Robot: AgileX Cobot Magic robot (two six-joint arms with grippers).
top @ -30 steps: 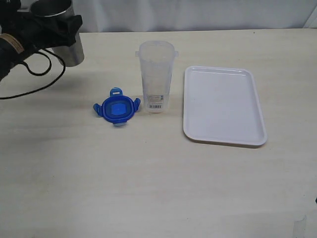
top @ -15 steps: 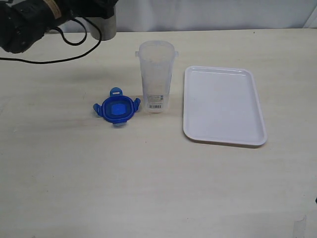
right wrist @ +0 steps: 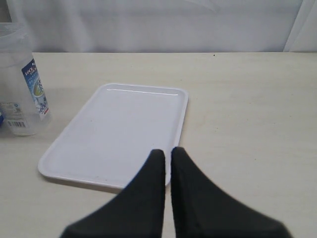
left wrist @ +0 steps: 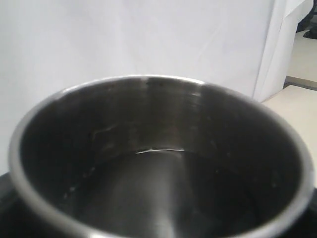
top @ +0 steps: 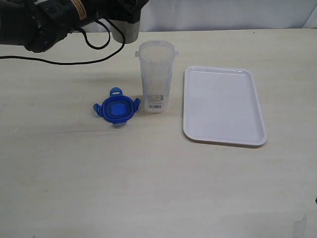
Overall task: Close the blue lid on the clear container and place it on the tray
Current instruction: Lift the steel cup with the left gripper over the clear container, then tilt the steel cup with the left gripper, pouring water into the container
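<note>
Blue lid (top: 116,109) lies loose on the desk, just beside the open clear container (top: 156,77), which stands toward the far edge next to the bare tray (top: 223,106). Closing and placing both remain. The left tool (top: 130,15) grips a steel cup (top: 126,30); the right tool (right wrist: 167,158) is closed and empty.

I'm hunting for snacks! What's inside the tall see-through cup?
Nothing shows through the clear container, and its top is open. The blue lid lies beside it. The stickers near its base hide a small patch inside.
</note>
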